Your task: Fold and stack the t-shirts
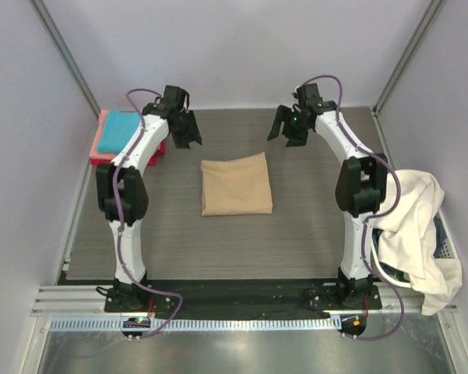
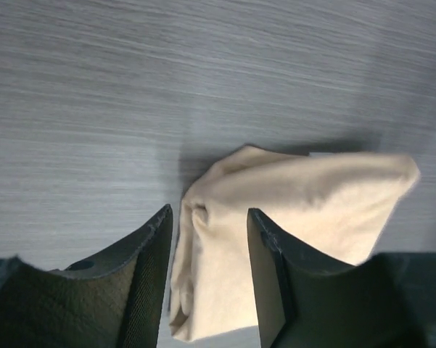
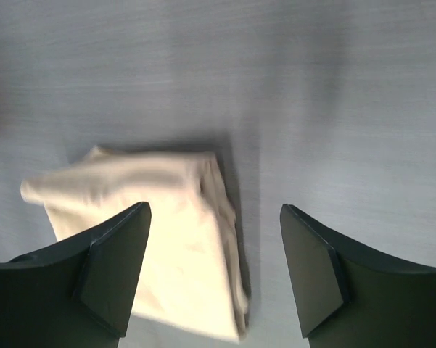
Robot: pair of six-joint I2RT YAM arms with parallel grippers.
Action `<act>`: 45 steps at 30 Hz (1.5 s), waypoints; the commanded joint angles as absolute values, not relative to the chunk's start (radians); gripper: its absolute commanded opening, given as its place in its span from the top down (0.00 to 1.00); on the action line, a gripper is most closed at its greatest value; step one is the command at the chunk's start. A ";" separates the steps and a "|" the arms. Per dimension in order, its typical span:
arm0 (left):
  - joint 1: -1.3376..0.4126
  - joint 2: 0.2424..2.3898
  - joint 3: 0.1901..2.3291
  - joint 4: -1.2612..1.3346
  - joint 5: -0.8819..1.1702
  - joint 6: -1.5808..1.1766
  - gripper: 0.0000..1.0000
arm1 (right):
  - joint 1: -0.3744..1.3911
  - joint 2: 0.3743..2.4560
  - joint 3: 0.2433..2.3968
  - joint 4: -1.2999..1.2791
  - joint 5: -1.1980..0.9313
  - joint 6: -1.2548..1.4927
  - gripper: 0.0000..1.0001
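A folded tan t-shirt (image 1: pixel 236 185) lies flat on the grey table mat; it also shows in the left wrist view (image 2: pixel 290 217) and the right wrist view (image 3: pixel 159 239). A stack of folded turquoise (image 1: pixel 121 129), salmon-pink and red (image 1: pixel 109 159) t-shirts sits at the far left. A cream-white t-shirt (image 1: pixel 411 226) hangs over the basket at the right. My left gripper (image 1: pixel 188 131) is open and empty, raised beyond the tan shirt's far left corner. My right gripper (image 1: pixel 286 128) is open and empty, raised beyond its far right corner.
A white plastic basket (image 1: pixel 448 243) stands at the right edge, mostly covered by cloth. Metal frame posts (image 1: pixel 66 62) rise at the back corners. A metal rail (image 1: pixel 241 300) runs along the near edge by the arm bases.
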State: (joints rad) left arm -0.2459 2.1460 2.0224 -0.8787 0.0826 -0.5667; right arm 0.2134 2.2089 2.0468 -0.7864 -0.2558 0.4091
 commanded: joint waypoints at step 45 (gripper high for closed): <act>-0.258 1.557 1.082 -0.172 0.248 -0.485 0.28 | 0.344 1.407 0.946 -0.465 -0.311 0.416 0.27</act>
State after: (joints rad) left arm -0.2855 1.5166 1.1419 -0.3527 0.1181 -0.4934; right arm 0.3332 1.4796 0.9546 -0.4511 -0.2909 0.4202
